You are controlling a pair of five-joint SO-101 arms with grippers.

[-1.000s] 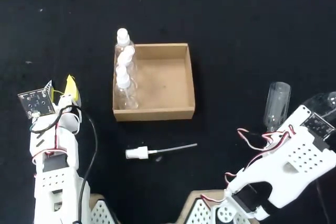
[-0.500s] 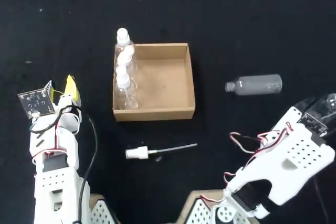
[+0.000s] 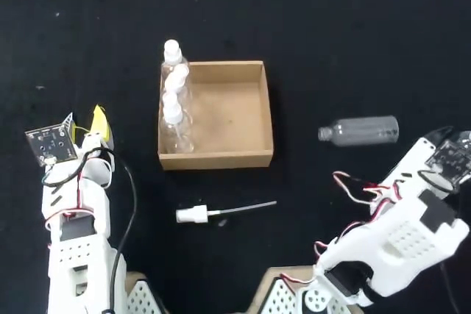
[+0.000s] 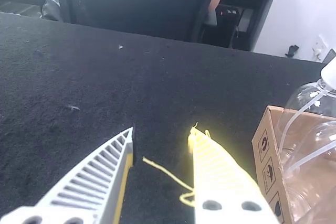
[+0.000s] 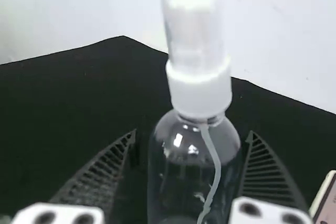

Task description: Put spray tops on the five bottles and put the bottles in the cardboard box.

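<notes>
The cardboard box sits mid-table with three capped bottles lined along its left wall. The box's corner and clear bottles also appear in the left wrist view. One uncapped clear bottle lies on its side right of the box. A loose spray top with its tube lies in front of the box. My right gripper is open around a capped bottle at the table's right edge. My left gripper is mostly shut and holds nothing, left of the box.
Black cloth covers the table. Open room lies between the box and each arm. A pale wall stands behind the right gripper, and chair legs stand past the table's far edge in the left wrist view.
The uncapped bottle that lay on its side by the right arm has turned and now lies with its neck to the left. The right arm rose slightly. The left arm has not moved.
</notes>
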